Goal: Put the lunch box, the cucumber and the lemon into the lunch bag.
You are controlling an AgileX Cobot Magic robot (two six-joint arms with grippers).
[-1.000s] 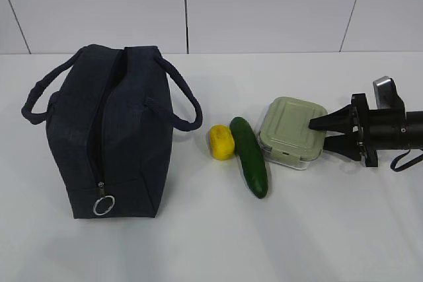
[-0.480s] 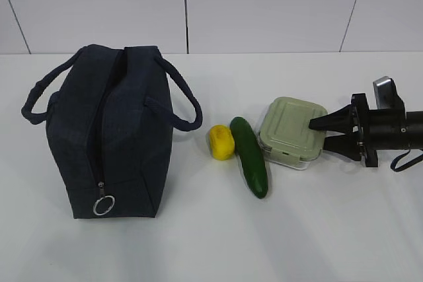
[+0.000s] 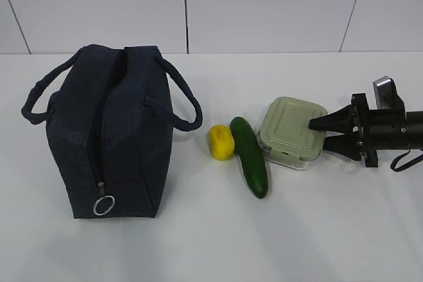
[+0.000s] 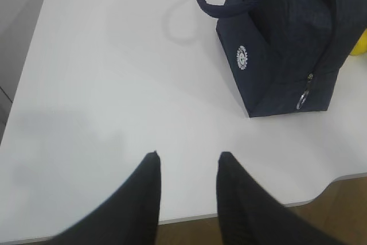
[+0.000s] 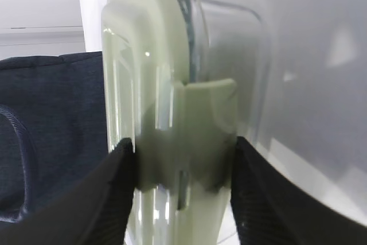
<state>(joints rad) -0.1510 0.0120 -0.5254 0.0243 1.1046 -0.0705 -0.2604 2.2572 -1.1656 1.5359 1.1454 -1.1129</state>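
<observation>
White tabletop (image 3: 198, 242) filled the foreground, with pale wall panels behind it. Nearest on the left stood the bag (image 3: 109, 137), upright, its zipper running over the top and down the near end to a metal ring pull (image 3: 104, 205); both loop handles drooped outward. To its right, close beside the bag's right handle, lay the lemon (image 3: 221, 142), just beside the cucumber (image 3: 249, 156), which stretched toward the camera. The box (image 3: 293, 132) sat just right of the cucumber's far end, lid up.

From the right edge, the right arm reached in level and low over the table, its gripper (image 3: 322, 133) pointing left at the box's right side. Its fingers (image 5: 109, 199) straddled that side, one over the lid and one lower against the base, about half open; whether they pressed on the box could not be told, and the box rested on the table.

Farther left, outside the exterior view, the left gripper (image 4: 188, 167) hung above bare table, pointing toward the bag (image 4: 287, 38), fingers partly spread and holding nothing.
</observation>
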